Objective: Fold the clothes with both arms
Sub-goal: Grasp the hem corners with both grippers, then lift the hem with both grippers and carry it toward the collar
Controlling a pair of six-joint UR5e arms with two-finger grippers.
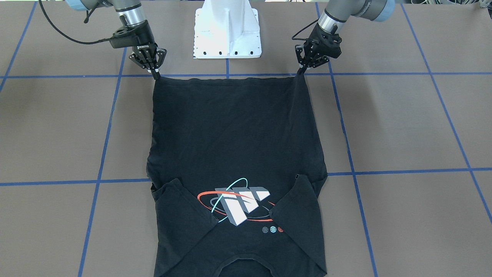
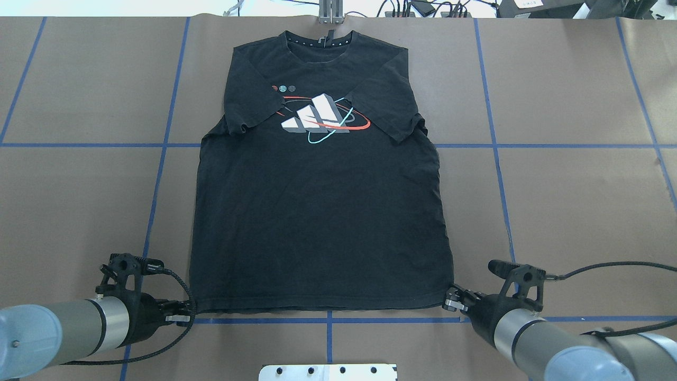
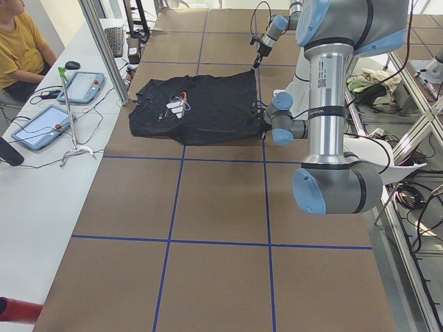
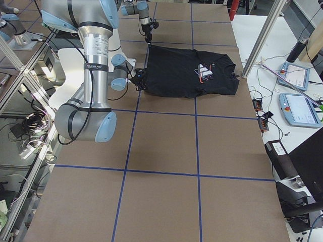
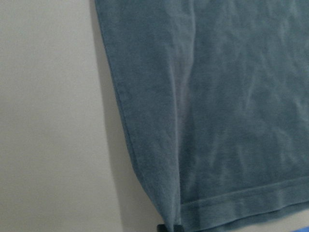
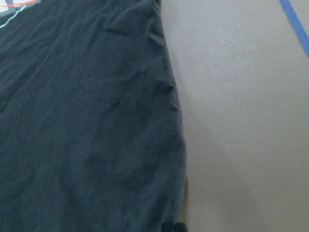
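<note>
A robotics laboratory is indicated by silver-grey jointed robot arms (image 3: 332, 104) mounted on a white metal pedestal (image 1: 227, 34) at a brown paper-covered table (image 3: 208, 207) gridded with blue tape. Blue-grey touchscreen control pendants (image 3: 82, 84) are laid on a white side bench (image 3: 41, 194) beside aluminium frame posts (image 3: 104, 48).

Black graphic T-shirt (image 2: 317, 222), flat, face-up

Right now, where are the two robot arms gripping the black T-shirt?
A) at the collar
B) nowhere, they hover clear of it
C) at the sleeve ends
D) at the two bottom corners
D: the jaws of the left arm and of the right arm each pinch one bottom corner of the T-shirt, on the edge that lies nearest the robot.
</note>
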